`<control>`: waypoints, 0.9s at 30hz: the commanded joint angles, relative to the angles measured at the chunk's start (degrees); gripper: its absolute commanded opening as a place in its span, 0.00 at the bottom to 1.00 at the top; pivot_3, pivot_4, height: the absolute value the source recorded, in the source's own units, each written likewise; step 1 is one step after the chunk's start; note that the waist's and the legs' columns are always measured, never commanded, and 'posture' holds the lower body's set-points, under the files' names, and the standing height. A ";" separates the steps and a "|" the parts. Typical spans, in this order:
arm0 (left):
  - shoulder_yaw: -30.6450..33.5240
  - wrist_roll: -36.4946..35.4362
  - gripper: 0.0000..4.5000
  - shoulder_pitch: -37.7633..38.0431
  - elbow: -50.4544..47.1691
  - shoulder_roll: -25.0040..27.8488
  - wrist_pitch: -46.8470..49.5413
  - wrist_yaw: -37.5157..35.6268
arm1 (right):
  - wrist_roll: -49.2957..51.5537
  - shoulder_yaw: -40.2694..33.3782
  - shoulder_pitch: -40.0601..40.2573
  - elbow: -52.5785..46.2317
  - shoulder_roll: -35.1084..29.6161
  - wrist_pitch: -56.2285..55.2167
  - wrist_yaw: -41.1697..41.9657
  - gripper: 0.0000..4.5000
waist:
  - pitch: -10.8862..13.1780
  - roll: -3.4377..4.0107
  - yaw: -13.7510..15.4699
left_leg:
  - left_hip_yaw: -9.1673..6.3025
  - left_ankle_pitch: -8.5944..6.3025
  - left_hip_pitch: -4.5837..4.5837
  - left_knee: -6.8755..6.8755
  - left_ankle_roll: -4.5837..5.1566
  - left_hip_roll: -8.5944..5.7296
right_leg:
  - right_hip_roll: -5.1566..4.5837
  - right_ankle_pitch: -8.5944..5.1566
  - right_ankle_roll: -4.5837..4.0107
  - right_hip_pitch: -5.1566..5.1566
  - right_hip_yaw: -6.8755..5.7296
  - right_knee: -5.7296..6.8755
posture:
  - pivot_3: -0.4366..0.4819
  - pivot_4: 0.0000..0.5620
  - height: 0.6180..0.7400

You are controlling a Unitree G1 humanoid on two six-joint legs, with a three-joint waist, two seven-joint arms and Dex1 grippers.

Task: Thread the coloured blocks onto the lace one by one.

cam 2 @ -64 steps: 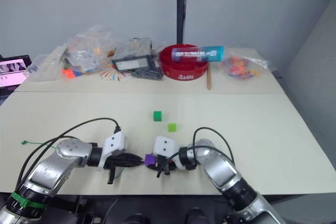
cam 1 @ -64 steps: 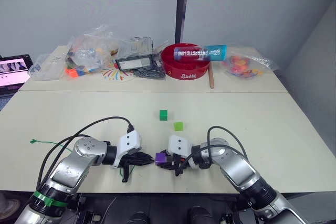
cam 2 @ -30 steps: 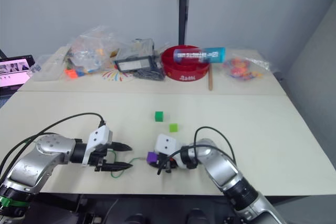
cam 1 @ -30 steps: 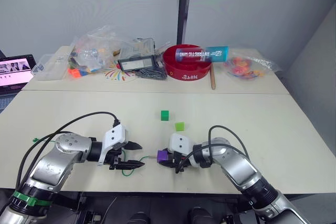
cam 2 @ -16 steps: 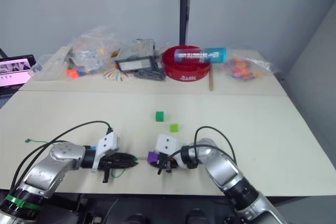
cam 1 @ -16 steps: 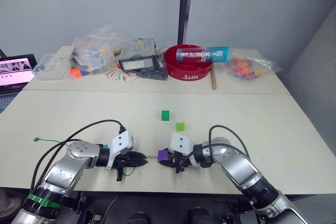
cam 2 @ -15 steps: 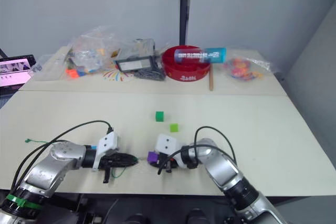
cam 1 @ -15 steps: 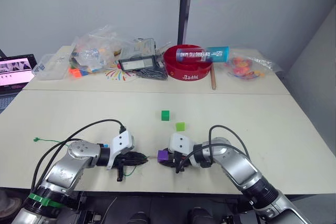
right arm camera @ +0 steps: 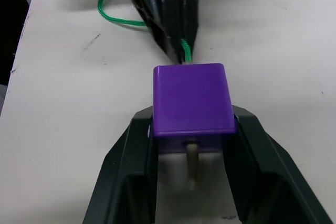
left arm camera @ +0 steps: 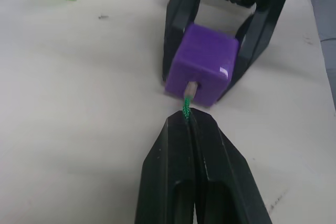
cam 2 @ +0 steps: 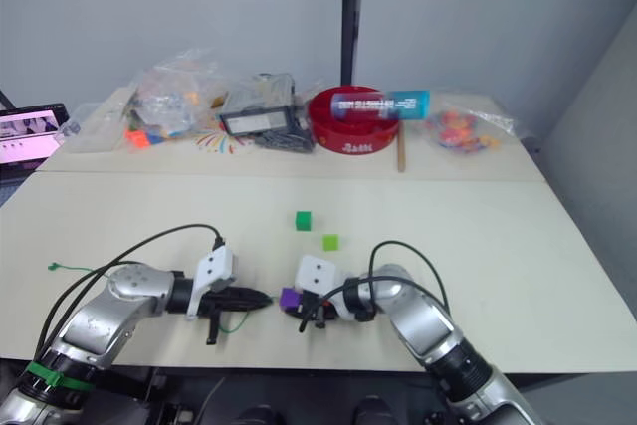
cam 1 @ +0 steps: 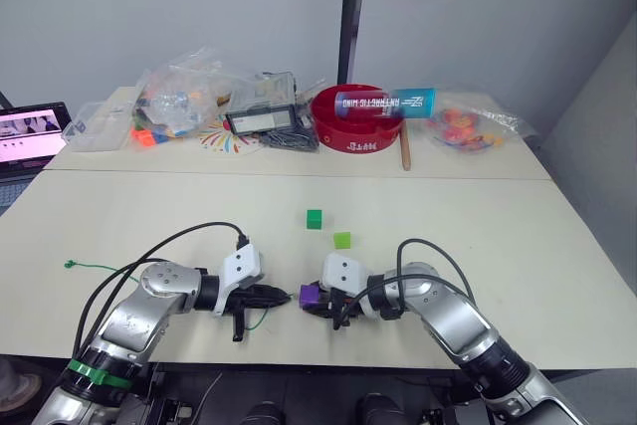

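Right gripper [right arm camera: 191, 145] clamps purple plastic cube [right arm camera: 192, 99] near bench's front edge | left gripper [left arm camera: 190, 129] pinches thin green lace [left arm camera: 186, 109], tip through | two green cubes [cam 1: 327, 229] unthreaded

You see a purple block [left arm camera: 202, 69], green lace [left arm camera: 186, 109] with pale tip [right arm camera: 192, 165], black fingers [left arm camera: 173, 166], light green block [cam 1: 341, 240], dark green block [cam 1: 314, 218], cream table [cam 1: 478, 226].

Purple block [right arm camera: 192, 99] in the right gripper — lace [left arm camera: 186, 109] tip through it, green blocks [cam 1: 327, 229] apart.
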 commanded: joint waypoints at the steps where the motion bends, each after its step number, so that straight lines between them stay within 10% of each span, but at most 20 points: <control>1: -1.78 0.86 0.00 -1.72 -1.65 -1.01 -0.61 0.04 | -1.89 0.75 1.53 2.71 -1.72 3.31 -1.30 0.26 | 0.00 0.00 -0.10 | 0.00 0.00 0.01 0.00 0.00 0.00 | 0.00 0.00 0.00 0.00 0.00 0.00 | 0.48 0.27 0.92; 9: -5.08 3.50 0.00 -2.33 -0.15 -2.07 -0.16 -0.78 | -2.09 0.98 1.48 2.75 -1.33 3.61 -1.54 0.26 | -0.04 0.02 0.13 | 0.00 0.00 0.07 0.00 0.00 -0.03 | -0.02 -0.01 0.02 0.10 0.00 -0.02 | 0.48 0.27 0.92; 16: 1.75 -1.39 0.47 -2.74 -1.75 -0.10 5.06 -0.33 | -2.04 1.22 1.80 2.86 -1.49 3.35 -1.31 0.26 | -0.04 0.02 -0.11 | -0.01 0.00 0.04 0.00 0.00 -0.02 | -0.01 -0.02 0.03 0.04 0.00 0.00 | 0.48 0.27 0.92; 27: 0.07 2.25 0.47 4.80 0.17 2.16 0.32 1.93 | -1.85 0.84 0.73 3.92 -2.25 2.91 -0.64 0.26 | -0.08 0.05 0.00 | 0.00 0.00 0.10 -0.02 0.00 -0.02 | -0.04 -0.03 0.03 0.09 -0.02 -0.01 | 0.48 0.27 0.92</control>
